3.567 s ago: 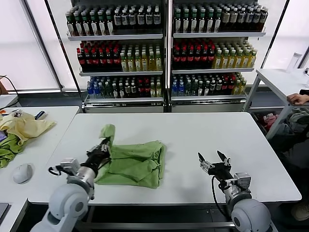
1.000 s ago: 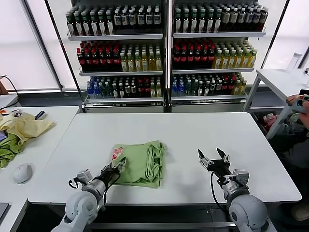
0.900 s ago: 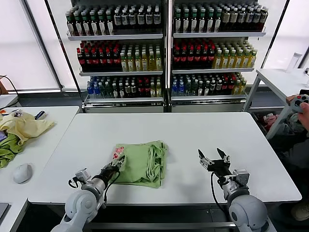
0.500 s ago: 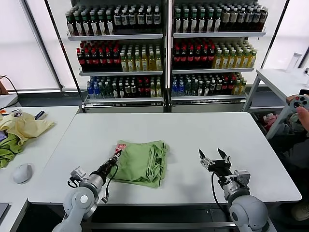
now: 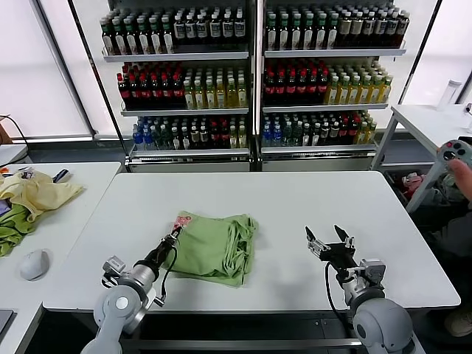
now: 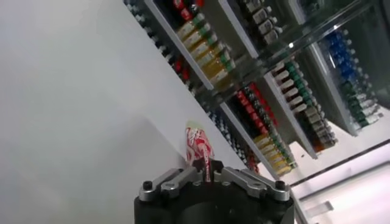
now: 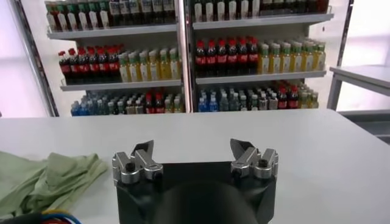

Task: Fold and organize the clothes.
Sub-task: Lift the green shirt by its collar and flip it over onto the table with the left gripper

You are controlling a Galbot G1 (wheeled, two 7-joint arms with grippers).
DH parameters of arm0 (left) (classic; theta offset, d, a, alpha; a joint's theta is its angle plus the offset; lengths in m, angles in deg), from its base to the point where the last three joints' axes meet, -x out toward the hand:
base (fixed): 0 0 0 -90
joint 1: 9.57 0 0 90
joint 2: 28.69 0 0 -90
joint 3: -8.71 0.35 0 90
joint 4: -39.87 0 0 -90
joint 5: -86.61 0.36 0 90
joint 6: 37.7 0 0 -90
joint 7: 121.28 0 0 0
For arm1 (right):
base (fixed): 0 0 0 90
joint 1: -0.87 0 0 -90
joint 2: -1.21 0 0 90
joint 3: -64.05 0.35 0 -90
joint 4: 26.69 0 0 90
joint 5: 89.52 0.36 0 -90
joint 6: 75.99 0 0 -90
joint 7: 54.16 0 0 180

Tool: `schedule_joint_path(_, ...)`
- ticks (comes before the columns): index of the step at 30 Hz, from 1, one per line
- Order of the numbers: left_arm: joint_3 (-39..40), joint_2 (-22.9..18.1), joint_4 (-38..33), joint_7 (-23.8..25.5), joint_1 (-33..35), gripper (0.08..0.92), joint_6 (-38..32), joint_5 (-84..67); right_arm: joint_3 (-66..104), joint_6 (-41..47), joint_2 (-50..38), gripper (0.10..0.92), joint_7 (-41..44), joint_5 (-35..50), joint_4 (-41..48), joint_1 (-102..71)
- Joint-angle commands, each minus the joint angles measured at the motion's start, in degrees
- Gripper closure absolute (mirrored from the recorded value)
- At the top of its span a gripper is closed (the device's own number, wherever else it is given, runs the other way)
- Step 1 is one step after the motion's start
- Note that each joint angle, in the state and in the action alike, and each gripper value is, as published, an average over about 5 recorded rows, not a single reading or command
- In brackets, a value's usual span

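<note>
on the far left a side table [image 5: 70, 188] carries a pale yellow garment [image 5: 37, 193], a darker green cloth [image 5: 13, 227] under it and a white mouse [image 5: 34, 263] nearer the front edge. next comes the left hand [image 5: 172, 237], low at the far-left corner of the polo shirt [image 5: 217, 247], its fingers drawn close together on the corner that bears the red-and-white graphic [image 5: 181, 222]. the left wrist view shows the left hand [image 6: 206, 172] pinched narrow with that printed corner [image 6: 198, 143] rising between the fingers, so it looks to be holding the fabric, though the contact itself is partly hidden by the hand's body.

the polo shirt lies folded into a compact bundle a little left of the middle of the white tabletop [image 5: 295, 203], toward the near edge, with bunched folds along its right side. in the right wrist view the shirt [image 7: 46, 179] lies off to one side, well apart from that arm.

further right, the right hand [image 5: 331, 245] hovers low over bare tabletop near the front edge, its fingers spread wide and holding nothing; the right wrist view shows the same wide gap in the right hand [image 7: 194, 158]. behind the tabletop stand shelves of bottled drinks [image 5: 251, 74].
</note>
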Motion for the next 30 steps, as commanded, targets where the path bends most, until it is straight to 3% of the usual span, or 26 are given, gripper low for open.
schedule_joint_path(1,-8.95,6.13,-4.0,-1.3,0.15,0.876,0.19,-2.69,0.07,-0.14,0.22,0.203,-0.01,0.19,-0.26,0.09)
schedule_joint_path(9,-24.7,23.04,-6.08,-1.57,0.52,0.89,3.56,-2.25,0.32,-0.36,0.39,0.203,0.03,0.85,-1.04,0.16)
schedule_joint_path(14,-22.94,26.29,-11.29,-2.49,-0.96,0.896,4.92,2.65,0.9,-0.38,0.56,0.203,0.04,1.04,-2.23,-0.52)
schedule_joint_path(19,-7.27,20.98,-16.0,-2.83,-1.06,0.897,4.35,20.99,1.85,-0.64,0.5,0.203,0.15,1.04,-3.45,-1.94)
schedule_joint_path(24,10.12,10.86,-10.56,-3.14,-3.48,0.897,3.23,38.41,2.71,-0.86,0.86,0.203,0.14,0.98,-4.28,-2.97)
schedule_joint_path(30,25.45,0.19,-1.09,-3.8,-10.46,0.897,3.05,53.82,3.4,-0.89,0.97,0.203,0.15,0.98,-4.5,-3.13)
